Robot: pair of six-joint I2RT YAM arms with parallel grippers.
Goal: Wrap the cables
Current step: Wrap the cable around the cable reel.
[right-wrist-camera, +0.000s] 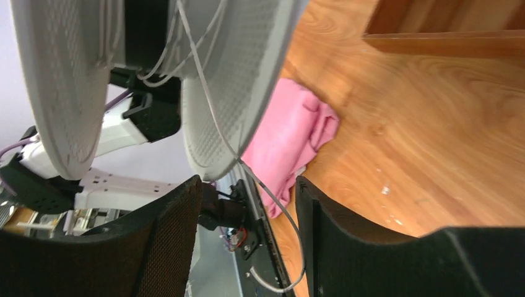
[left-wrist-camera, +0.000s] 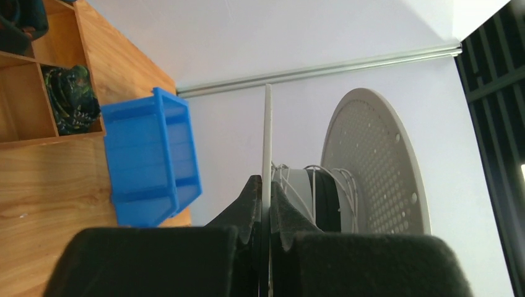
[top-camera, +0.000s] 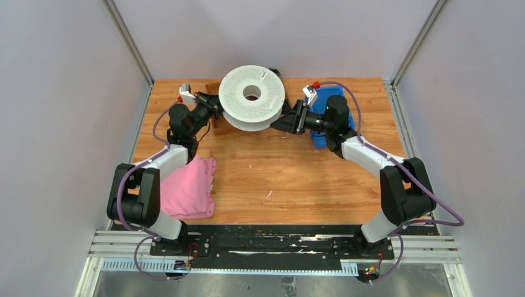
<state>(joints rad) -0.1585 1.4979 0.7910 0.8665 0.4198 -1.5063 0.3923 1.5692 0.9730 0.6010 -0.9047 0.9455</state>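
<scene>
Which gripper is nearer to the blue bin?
Right. The right gripper is open between the blue bin and the white spool, close to the bin. The left gripper is shut on the spool's rim on the opposite side, away from the bin.

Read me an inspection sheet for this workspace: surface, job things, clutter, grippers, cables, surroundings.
surface: wooden table, a few small white specks on it.
job's things: thin grey wire wound loosely on the hub of the white perforated spool, one strand hanging off it.
clutter: pink cloth near left; blue bin far right; wooden compartment box holding a dark coiled bundle.
grippers: left gripper shut on the spool's flange edge, holding it tilted; right gripper open, the loose strand running between its fingers.
cables: purple hoses along both arms.
surroundings: pale walls, aluminium frame posts.
</scene>
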